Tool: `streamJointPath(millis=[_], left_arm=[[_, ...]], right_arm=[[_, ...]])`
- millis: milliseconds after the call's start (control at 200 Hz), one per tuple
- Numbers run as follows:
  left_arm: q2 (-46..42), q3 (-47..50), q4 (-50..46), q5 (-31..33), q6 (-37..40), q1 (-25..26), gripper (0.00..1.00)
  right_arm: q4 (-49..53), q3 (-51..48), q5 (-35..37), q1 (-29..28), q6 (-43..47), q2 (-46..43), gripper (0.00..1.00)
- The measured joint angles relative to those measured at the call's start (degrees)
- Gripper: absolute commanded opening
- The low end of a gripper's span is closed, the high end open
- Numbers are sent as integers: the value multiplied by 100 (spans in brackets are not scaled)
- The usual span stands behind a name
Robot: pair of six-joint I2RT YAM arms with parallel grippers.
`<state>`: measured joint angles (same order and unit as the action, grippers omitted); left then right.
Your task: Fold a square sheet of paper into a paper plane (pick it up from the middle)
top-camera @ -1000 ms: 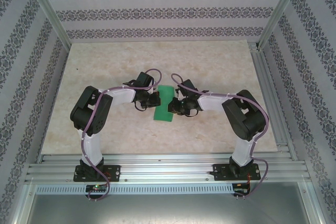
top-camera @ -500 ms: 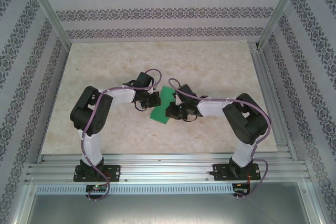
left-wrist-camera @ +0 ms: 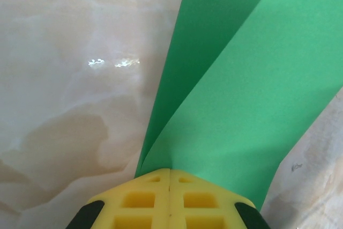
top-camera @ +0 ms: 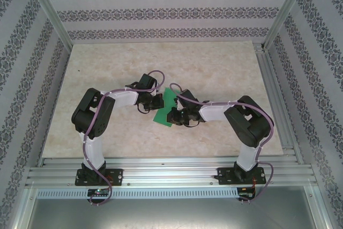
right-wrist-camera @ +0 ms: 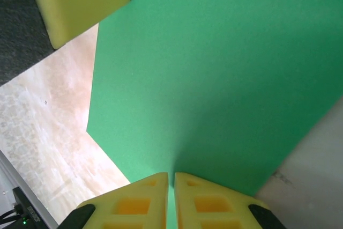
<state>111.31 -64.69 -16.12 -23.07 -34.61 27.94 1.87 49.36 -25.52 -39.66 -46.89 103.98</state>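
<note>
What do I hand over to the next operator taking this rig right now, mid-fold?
Left gripper: shut on the green sheet.
Right gripper: shut on it from the opposite side.
The sheet rests between both grippers on the middle of the table, bent into two loose layers, not creased flat.
Done: sheet gripped, first fold-over begun.
Left: press the crease, then nose folds and wings. No plane shape yet.

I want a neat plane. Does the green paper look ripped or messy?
No rips show. The green paper is pinched by the left gripper and right gripper; its two layers gape apart, not pressed flat.
</note>
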Motion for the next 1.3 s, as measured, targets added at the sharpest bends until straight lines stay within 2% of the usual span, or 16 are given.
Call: streamJointPath(millis=[545, 779, 884, 1004, 1299], left_arm=[[-2, 2, 4, 0, -22, 0, 4], [-2, 2, 4, -2, -20, 0, 4], [-2, 2, 2, -2, -20, 0, 4], [-2, 0, 2, -2, -20, 0, 4], [-2, 0, 0, -2, -17, 0, 3]], right_arm=[[-15, -238, -52, -144, -42, -214, 14], [109, 81, 151, 463, 28, -680, 15], [109, 595, 299, 719, 175, -481, 15], [109, 1060, 337, 752, 315, -68, 14], [118, 1165, 337, 872, 339, 649, 14]])
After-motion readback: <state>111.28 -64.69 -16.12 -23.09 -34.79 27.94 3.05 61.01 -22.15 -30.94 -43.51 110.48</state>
